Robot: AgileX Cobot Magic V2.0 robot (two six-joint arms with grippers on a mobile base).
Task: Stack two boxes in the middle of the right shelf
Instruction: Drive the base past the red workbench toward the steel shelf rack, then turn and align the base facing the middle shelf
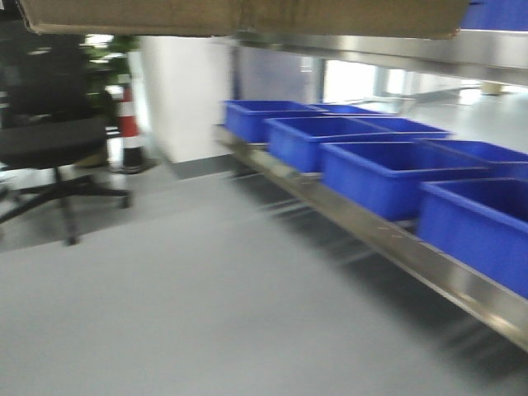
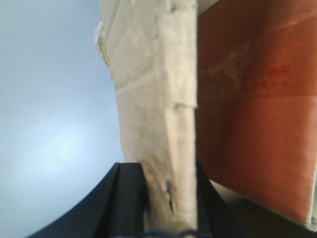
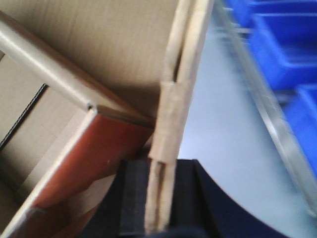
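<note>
Grey floor [image 1: 165, 313] spreads below us. We hold the box [image 1: 247, 15] crosswise up front, left gripper [image 2: 168, 198] clamped on one wall, right gripper [image 3: 161, 198] clamped on the opposite wall. The shelf [image 1: 495, 70] lies rightward, nearer our right arm.

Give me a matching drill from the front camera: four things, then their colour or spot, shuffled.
1 cardboard box
2 blue bins
3 office chair
4 striped post

A black, far left
B tan, top edge
C red and white, by the white wall
D in a row on the low steel shelf

Pairs: 1-B, 2-D, 3-A, 4-C
</note>
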